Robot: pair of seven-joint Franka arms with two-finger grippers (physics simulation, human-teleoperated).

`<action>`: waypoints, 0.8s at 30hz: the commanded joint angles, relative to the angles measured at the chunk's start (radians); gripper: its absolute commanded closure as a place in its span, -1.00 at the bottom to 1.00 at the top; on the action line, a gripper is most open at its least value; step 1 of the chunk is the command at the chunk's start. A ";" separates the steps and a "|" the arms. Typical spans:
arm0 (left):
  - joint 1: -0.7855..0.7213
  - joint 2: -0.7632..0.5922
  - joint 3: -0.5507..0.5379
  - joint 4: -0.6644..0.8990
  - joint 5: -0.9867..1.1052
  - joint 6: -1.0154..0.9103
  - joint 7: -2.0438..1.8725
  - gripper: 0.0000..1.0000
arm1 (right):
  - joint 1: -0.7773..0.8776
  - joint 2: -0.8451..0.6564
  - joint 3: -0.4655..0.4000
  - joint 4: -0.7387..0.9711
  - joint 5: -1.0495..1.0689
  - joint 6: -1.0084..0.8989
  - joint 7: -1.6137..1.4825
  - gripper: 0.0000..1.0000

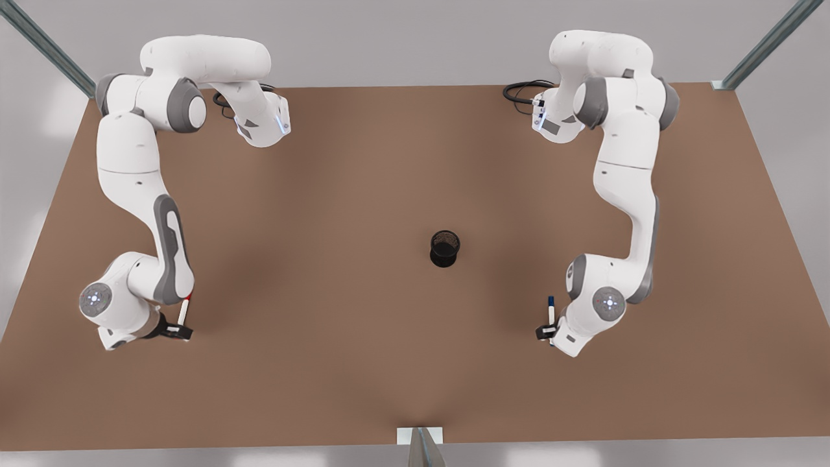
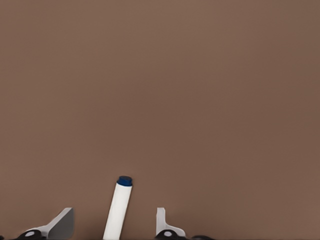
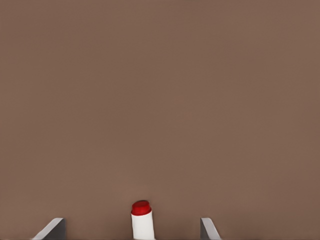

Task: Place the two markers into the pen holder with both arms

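Front view, left to right

Right gripper [image 1: 176, 329]: over red marker [image 1: 185, 310] lying on table [image 1: 324, 194]; fingers [image 3: 50, 229] spread wide either side of it, not yet gripping.

Pen holder [image 1: 445, 248]: upright near table centre, apparently empty, well apart from both markers.

Left gripper [image 1: 548, 332]: over blue marker [image 1: 551, 312], fingers [image 2: 60, 225] likewise wide.

Step, judged: the pick-up. Next calls for closing on each barrel, lifting, tilting upright, carrying inward.

Room: bare table between; near edge close behind both grippers
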 commanded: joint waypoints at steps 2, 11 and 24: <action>0.000 0.009 0.000 0.001 0.002 0.019 -0.003 -0.31 | 0.001 0.008 0.000 -0.026 0.009 0.077 -0.069 -0.80; 0.001 0.018 -0.003 0.010 0.002 0.019 0.180 -0.03 | -0.017 -0.038 0.003 -0.106 0.005 0.065 -0.106 -0.35; 0.001 0.030 -0.005 0.012 -0.001 0.019 0.186 0.25 | -0.014 -0.041 0.009 -0.116 0.006 0.064 -0.094 0.21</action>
